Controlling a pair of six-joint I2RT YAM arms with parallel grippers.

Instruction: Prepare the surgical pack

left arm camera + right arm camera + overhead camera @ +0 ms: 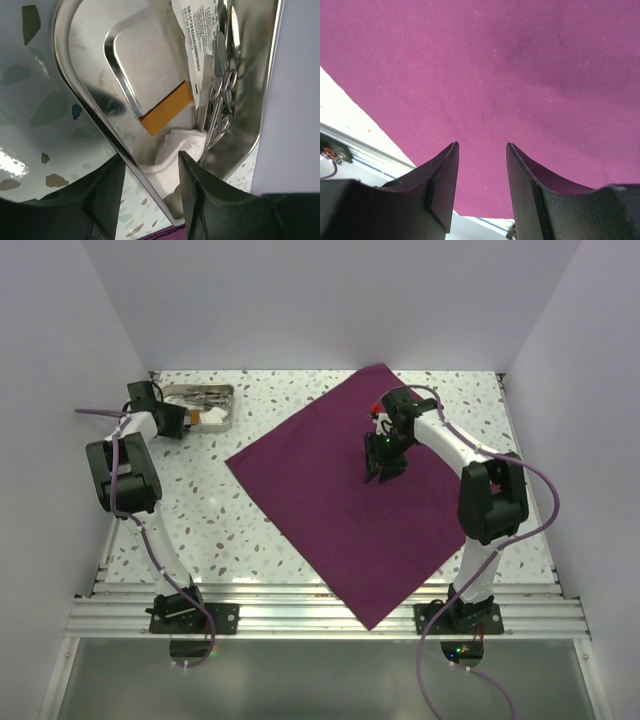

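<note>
Centre the left hand (150,164), spread with nothing pinched, astride the near rim of the steel tray (85,45). Judging by the pose, close squarely on that rim, inner finger against the white gauze (175,145) just inside. Carry toward the cloth (350,510), lying flat as a diamond on the tabletop (200,510). Hold the right hand (481,150), likewise spread and empty, above the cloth. Cannot read the fine black print on the white packet (197,25).

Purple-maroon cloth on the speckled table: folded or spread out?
Spread flat: the purple-maroon cloth lies as one diamond-shaped sheet, no folds visible.
</note>
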